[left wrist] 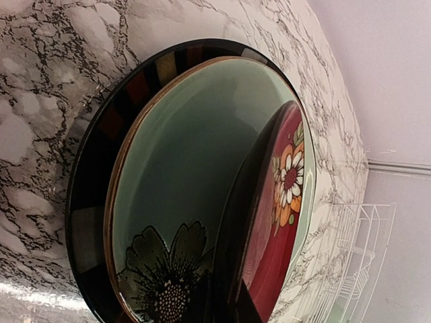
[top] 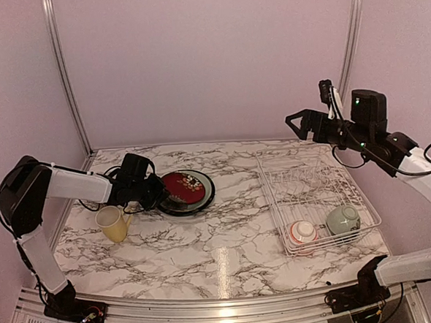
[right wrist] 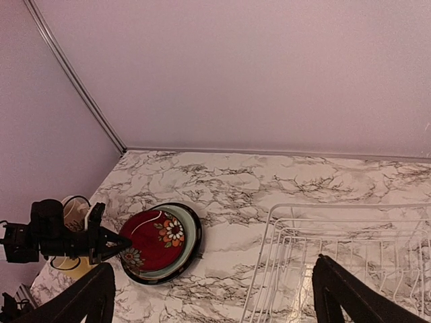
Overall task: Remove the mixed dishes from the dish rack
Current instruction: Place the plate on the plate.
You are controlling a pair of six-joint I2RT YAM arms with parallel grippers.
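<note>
Well, my left gripper (top: 153,193) sits low at the left of the overhead frame, its tip against the left edge of a stack of three plates on the marble table (top: 220,242). Those jaws are clenched on a rim.

At the bottom of the stack is the black-rimmed plate (left wrist: 91,202), with blocks of red, tan and grey around its border. Nested in it is the pale green plate (left wrist: 188,168), which has a dark flower printed near its lower edge in my left wrist view. On top is the red patterned plate (left wrist: 283,215), printed with a white-and-orange daisy and offset toward my gripper. I cannot tell whether it lies flat or is tipped.

The yellow mug (top: 113,223) stands just below my left wrist, mouth up, with its handle toward the right of the frame.

My right gripper (right wrist: 214,266) hangs high at the upper right of the overhead frame, well above the table. It is released, with the jaws spread wide at the lower corners of the right wrist view.

The dish rack (top: 304,172) lies right of centre, its long axis running from upper left to lower right. At its lower end, the red-rimmed white bowl (top: 302,231) and the pale green bowl (top: 343,218) lean side by side among the tines (top: 312,192). The white bowl is on the left.
</note>
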